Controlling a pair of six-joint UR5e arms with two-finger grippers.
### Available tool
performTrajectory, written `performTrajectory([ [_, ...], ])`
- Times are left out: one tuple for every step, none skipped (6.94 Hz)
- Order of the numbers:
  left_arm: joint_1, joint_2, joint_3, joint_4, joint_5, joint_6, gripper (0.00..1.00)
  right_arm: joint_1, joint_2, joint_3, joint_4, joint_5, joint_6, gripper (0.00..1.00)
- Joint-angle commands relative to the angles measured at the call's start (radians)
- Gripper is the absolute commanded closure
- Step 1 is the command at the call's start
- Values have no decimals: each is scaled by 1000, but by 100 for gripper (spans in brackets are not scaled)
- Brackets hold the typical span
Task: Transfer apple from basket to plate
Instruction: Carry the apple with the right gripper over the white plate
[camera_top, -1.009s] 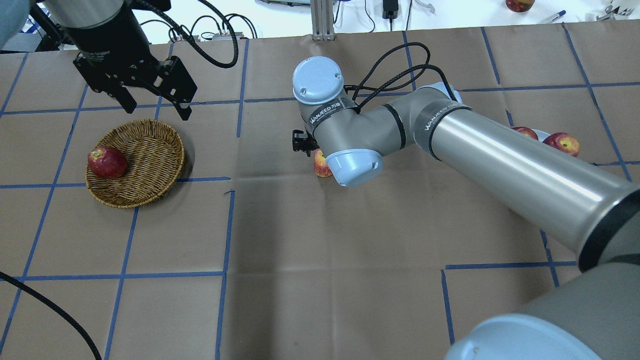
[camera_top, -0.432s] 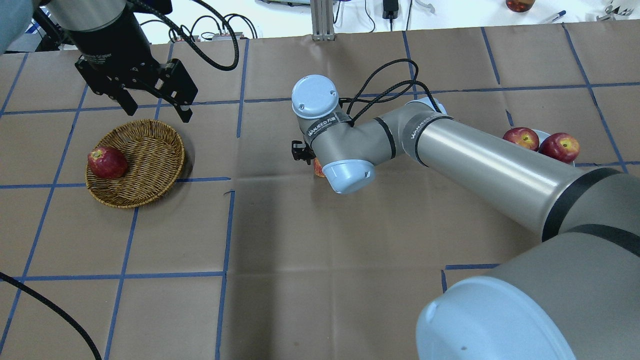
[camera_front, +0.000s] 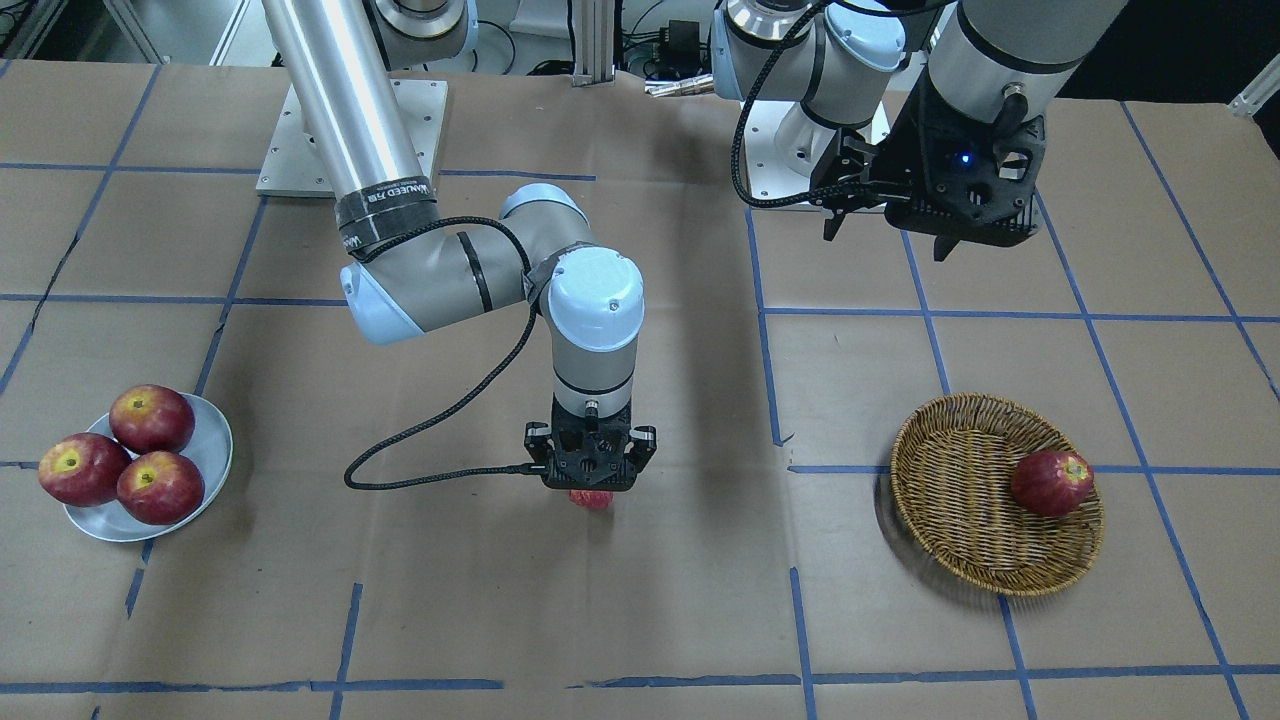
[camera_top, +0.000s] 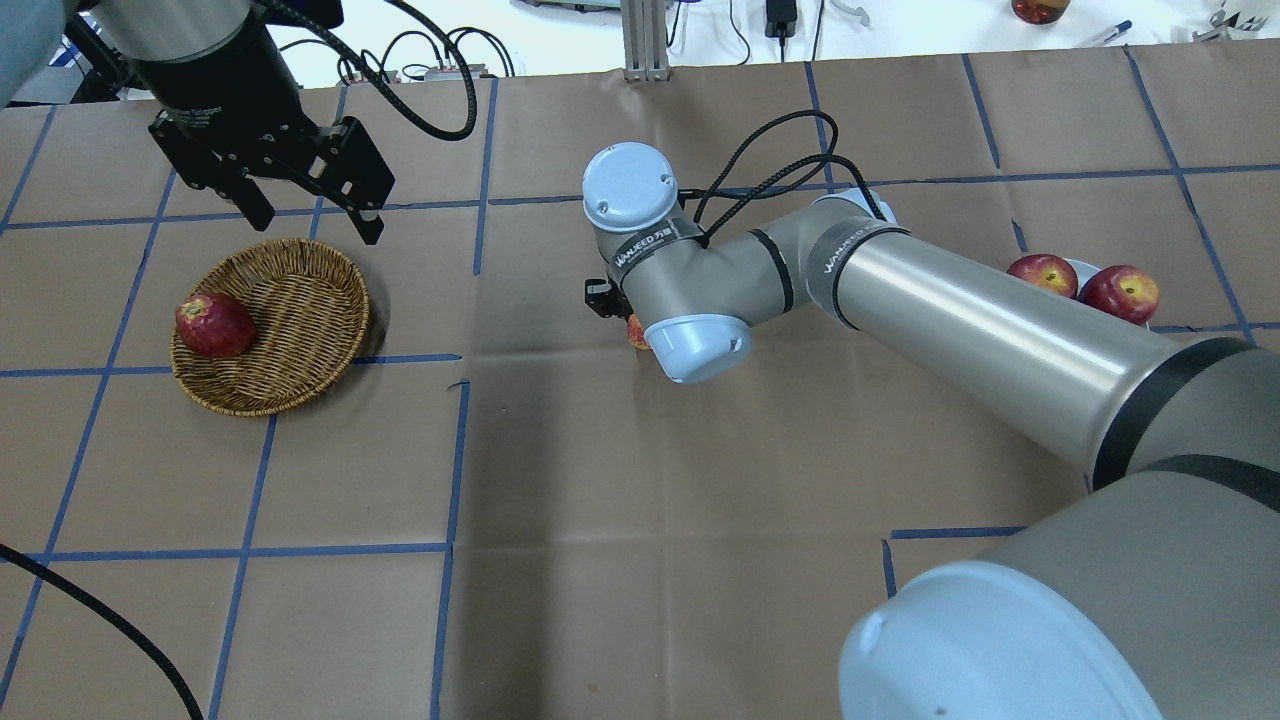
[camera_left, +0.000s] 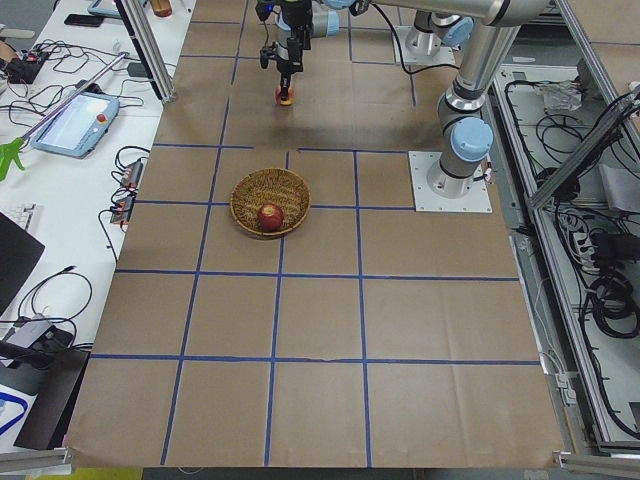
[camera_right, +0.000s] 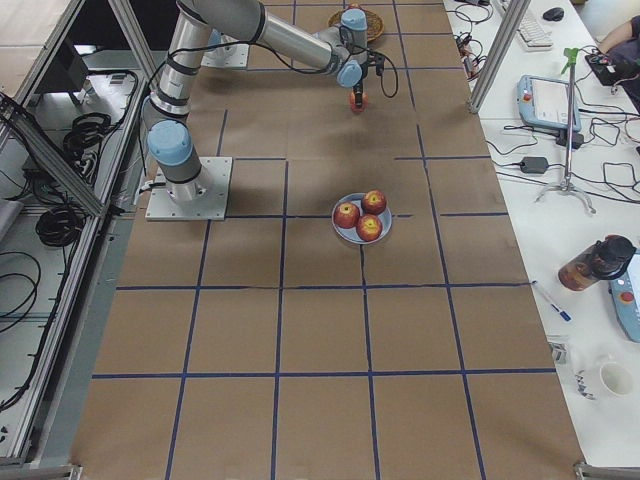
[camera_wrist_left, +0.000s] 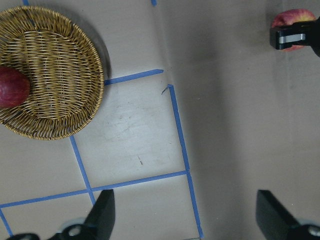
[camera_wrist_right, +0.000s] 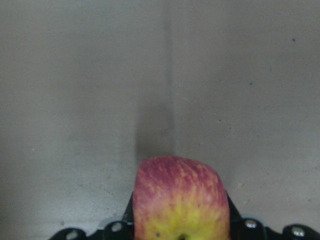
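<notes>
One apple (camera_wrist_right: 181, 200) is pinched between the two fingers of the right pincer (camera_front: 590, 490), with its yellow, streaky part turned up toward the wrist (from across the table only a small red bit is seen under the pincer). This pincer is pointed straight down over the middle of the brown paper table (camera_top: 600, 500). The basket (camera_top: 300, 300) is seen well off to the pincer's left and the plate (camera_front: 212, 440) well off to its right, so the apple is in neither of them. One dark red apple (camera_top: 213, 325) is seen lying in the basket, close against the rim. Three more apples (camera_front: 150, 418) are packed together on the plate, touching one another. The left pincer (camera_top: 314, 222) is held up in the air with its fingers spread wide and nothing between them. The basket lies lower down, just beside it.
</notes>
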Motion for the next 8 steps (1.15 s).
performTrajectory([
  [1,11,-4,-5,3,3,1,-24,-104,-7,79,1,0,48],
  [1,8,-4,-2,3,3,1,-52,-195,-7,178,1,-3,47],
  [2,15,-7,-5,3,3,1,-127,-277,-7,272,1,-73,47],
  [2,13,-6,-2,4,1,1,-241,-348,-1,355,1,-218,47],
  [2,14,-6,-3,4,1,1,-358,-394,5,413,1,-353,47],
  [2,14,-6,-3,4,1,1,-477,-405,7,432,1,-506,47],
  [2,14,-6,-3,4,1,1,-593,-404,7,432,2,-664,47],
  [1,14,-7,-3,4,1,1,-705,-399,13,432,7,-825,47],
])
